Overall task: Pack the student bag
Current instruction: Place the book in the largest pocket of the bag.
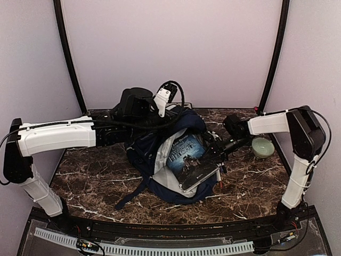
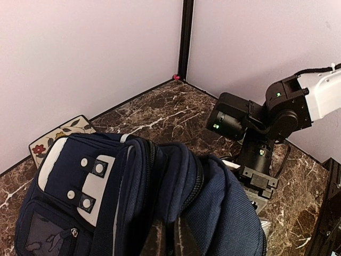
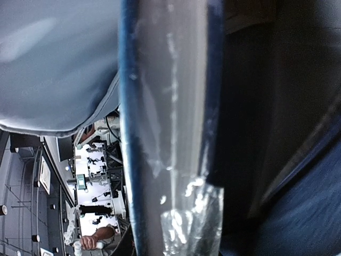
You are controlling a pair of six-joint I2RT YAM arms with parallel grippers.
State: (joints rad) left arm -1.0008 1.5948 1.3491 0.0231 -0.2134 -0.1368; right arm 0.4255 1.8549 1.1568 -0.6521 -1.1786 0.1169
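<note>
Jutting from the student bag (image 1: pixel 139 150), book (image 1: pixel 186 154) sits in right hand (image 1: pixel 214 153).

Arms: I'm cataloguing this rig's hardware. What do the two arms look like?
The left arm and right arm have white tubular shells with black joints and black wrist housings. Black cables run along both. Small green lights glow on the right one.
</note>
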